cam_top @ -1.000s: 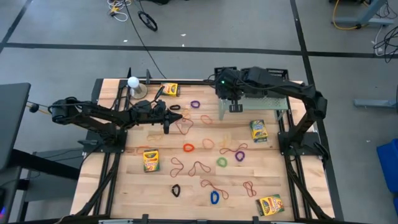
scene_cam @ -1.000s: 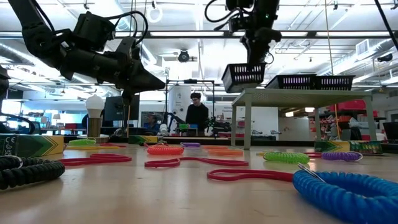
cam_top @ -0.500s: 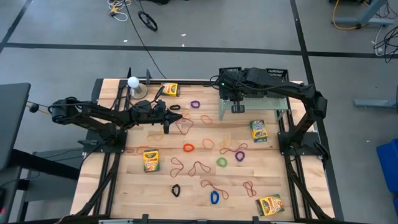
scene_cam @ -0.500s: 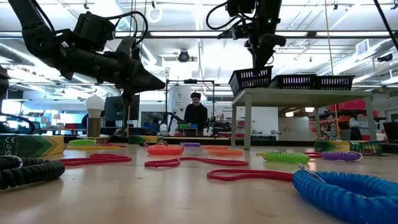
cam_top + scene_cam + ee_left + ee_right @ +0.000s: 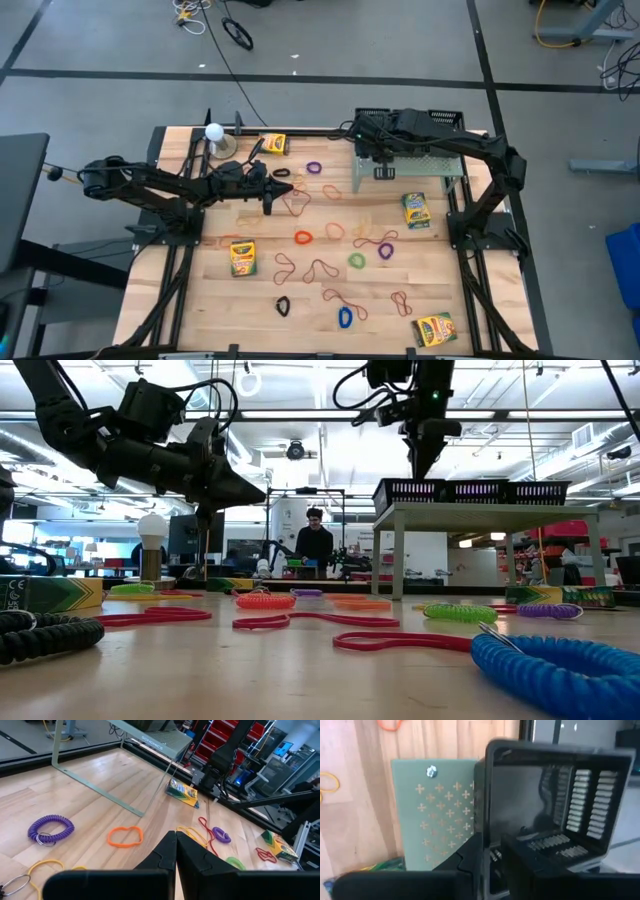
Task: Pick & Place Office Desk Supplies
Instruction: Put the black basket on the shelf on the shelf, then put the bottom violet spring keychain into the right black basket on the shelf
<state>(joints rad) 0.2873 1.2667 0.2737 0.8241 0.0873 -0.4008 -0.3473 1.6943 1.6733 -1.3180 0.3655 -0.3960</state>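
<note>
Your right claw (image 5: 376, 150) is straddling the wall of a black mesh tray (image 5: 410, 491), fingers slightly parted, the tray sitting on the pale green shelf (image 5: 430, 163) at the tabletop's (image 5: 300, 290) one o'clock. Your left claw (image 5: 268, 205) is hanging fully closed and empty near ten o'clock, above the rubber-band loops (image 5: 303, 237).

Right wrist view, mesh tray (image 5: 555, 805) runs almost to the right edge, its near wall hidden behind dark fingers (image 5: 470, 860). Low view, blue coil (image 5: 560, 670) cut off at lower right.
</note>
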